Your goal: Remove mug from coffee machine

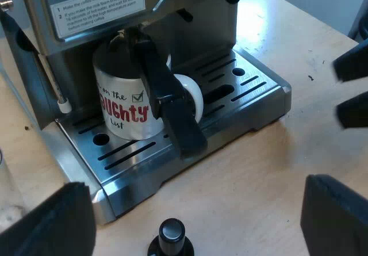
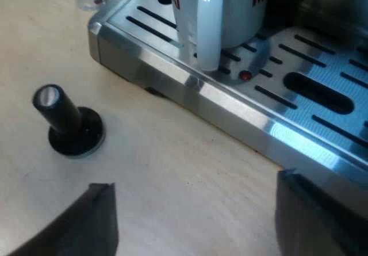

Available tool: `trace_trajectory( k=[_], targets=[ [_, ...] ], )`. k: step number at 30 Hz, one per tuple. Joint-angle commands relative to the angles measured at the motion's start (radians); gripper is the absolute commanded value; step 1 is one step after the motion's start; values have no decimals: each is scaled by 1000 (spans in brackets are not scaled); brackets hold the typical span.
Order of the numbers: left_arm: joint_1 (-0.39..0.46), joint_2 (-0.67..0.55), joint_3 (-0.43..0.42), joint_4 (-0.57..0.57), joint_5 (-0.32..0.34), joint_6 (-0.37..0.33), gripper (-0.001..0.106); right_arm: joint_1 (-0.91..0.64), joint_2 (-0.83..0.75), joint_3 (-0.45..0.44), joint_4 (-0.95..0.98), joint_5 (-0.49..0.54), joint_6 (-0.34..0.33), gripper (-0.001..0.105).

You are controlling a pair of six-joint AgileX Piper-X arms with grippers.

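One espresso machine point(image 1: 86, 14) has a slotted drip tray point(image 1: 259, 95) bearing the white mug point(image 1: 123, 103), which sits under the dark holder handle point(image 1: 167, 95). Both the left gripper point(image 1: 198, 210) and the right gripper point(image 2: 195, 210) gape wide, holding nothing (each over the table point(image 2: 172, 169)), near the black-knobbed tamper point(image 1: 171, 236).

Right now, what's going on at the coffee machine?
Nothing is held yet. The mug stands on the drip tray of the espresso machine, and the dark handle of the locked-in holder juts out past it. The left tool and right tool are both open over the table before the tray, touching nothing. A tamper stands nearby.
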Motion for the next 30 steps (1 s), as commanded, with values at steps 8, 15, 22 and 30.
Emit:
trace_trajectory(
  k=[8, 15, 22, 30],
  targets=[
    [-2, -2, -7, -12, 2, -7, 87, 4, 175, -5, -257, 48, 5, 58],
    [-2, -2, -7, -12, 2, -7, 87, 4, 314, -5, -491, 120, 73, 58],
    [-2, -2, -7, -12, 2, -7, 87, 4, 446, -5, -705, 139, 74, 65],
    [-2, -2, -7, -12, 2, -7, 87, 1, 577, -5, -880, 140, 74, 65]
  ],
)
